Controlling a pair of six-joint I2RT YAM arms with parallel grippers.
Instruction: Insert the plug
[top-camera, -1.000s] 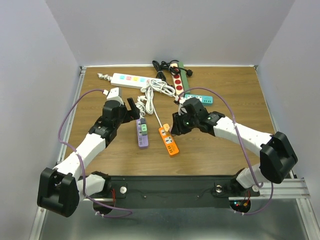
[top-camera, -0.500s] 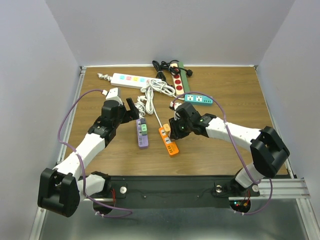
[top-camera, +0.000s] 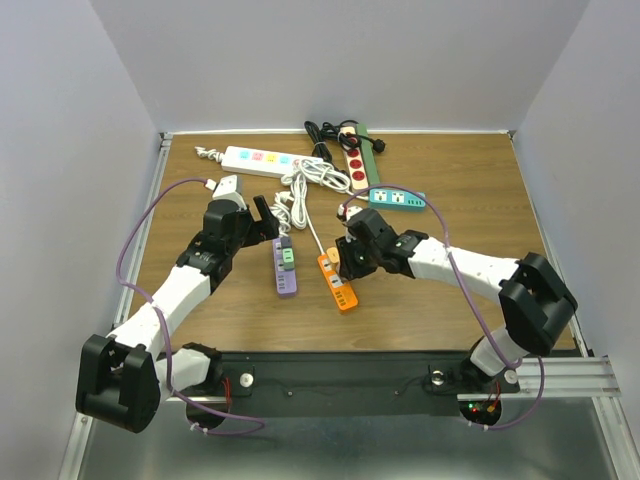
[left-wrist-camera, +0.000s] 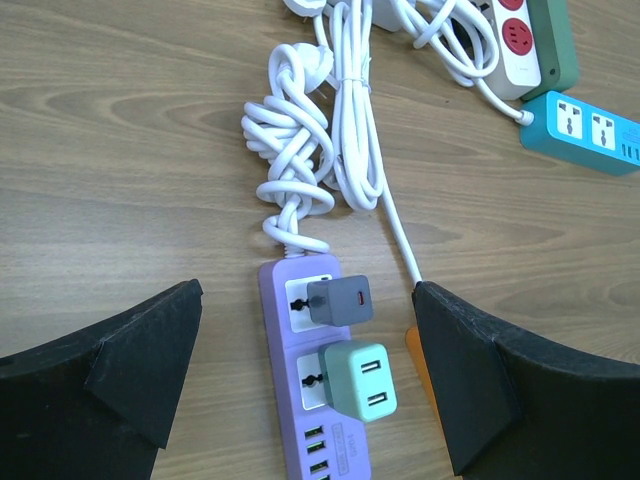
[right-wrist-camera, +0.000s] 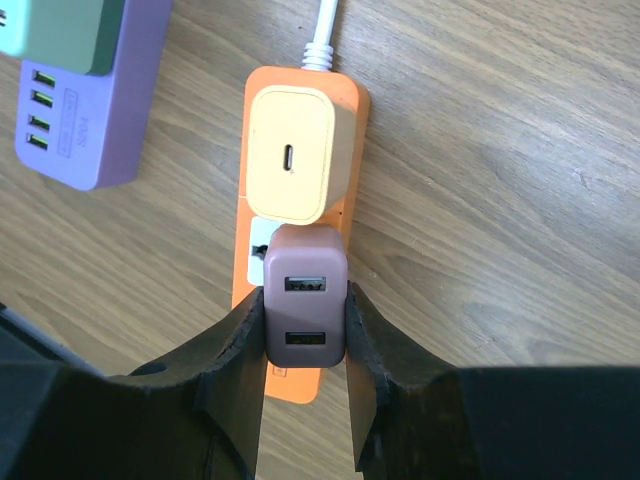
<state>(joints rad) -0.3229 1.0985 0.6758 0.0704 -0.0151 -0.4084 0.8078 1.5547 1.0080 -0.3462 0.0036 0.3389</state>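
Left strip just beside right strip, cords behind them, more strips further back on the table

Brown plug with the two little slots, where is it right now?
In the right wrist view, the brown plug sits pinched in the right gripper, low in the middle, over the orange power strip and just below the yellow plug.

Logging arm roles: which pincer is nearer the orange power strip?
Right. The right pincer is directly over the orange power strip, gripping a mauve charger; the left pincer is open near the purple strip beside it.
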